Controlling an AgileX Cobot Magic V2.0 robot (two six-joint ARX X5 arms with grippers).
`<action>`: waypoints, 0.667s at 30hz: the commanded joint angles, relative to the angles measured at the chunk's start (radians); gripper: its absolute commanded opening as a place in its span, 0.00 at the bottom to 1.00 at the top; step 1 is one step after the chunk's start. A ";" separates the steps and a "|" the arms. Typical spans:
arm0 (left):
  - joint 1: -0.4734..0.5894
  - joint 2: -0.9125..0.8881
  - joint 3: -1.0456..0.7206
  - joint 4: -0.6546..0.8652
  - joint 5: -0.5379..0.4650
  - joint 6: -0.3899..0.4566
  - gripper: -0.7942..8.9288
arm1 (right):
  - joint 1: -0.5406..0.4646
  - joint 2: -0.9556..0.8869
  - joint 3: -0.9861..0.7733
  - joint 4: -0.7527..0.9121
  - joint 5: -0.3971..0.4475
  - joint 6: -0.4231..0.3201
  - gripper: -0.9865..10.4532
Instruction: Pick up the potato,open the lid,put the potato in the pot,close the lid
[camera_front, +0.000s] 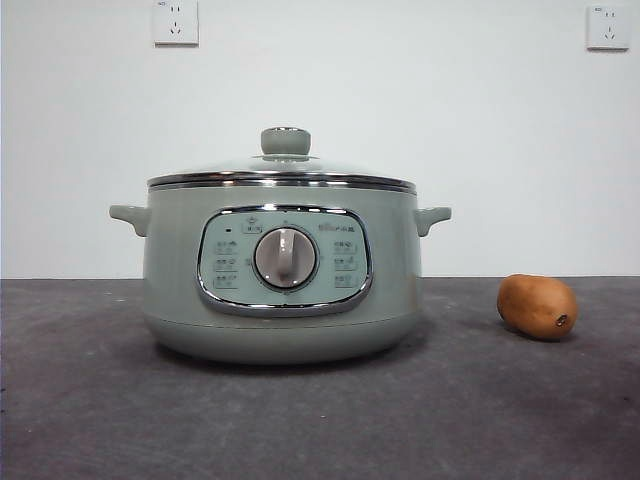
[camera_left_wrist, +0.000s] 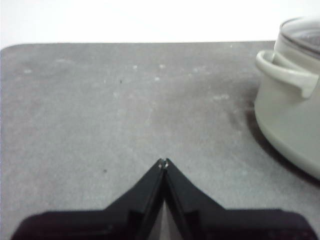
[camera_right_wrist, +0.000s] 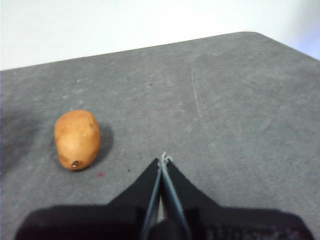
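Nothing of the task is done yet, as you can see: the potato (camera_front: 538, 306) lies on its side on the dark surface (camera_front: 90, 420), well apart from the pot (camera_front: 280, 275), out past one of its side handles. That open spot looks chosen so you can reach the potato from above without brushing the pot wall. The lid (camera_front: 283, 172) sits flat on the pot's rim, its knob upright at the centre, ready to be lifted straight up.

Your right pincer (camera_right_wrist: 163, 159) hangs over the surface near the potato (camera_right_wrist: 77, 139) but clear of it, its two black jaws pressed together and holding nothing. You will likely need to spread them before you come down over the potato.

Your left pincer (camera_left_wrist: 163, 161) waits near the pot's side handle (camera_left_wrist: 285, 72), touching nothing, its jaws also pressed together and empty. That side seems well placed for the lid.
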 joint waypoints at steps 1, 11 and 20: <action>0.003 0.000 -0.002 0.013 -0.002 -0.024 0.08 | 0.000 -0.002 0.015 0.002 -0.010 0.088 0.08; 0.003 0.030 0.101 0.007 -0.002 -0.070 0.08 | 0.000 0.059 0.157 -0.020 -0.059 0.174 0.08; 0.003 0.196 0.320 -0.127 0.049 -0.069 0.08 | 0.000 0.284 0.392 -0.199 -0.130 0.156 0.08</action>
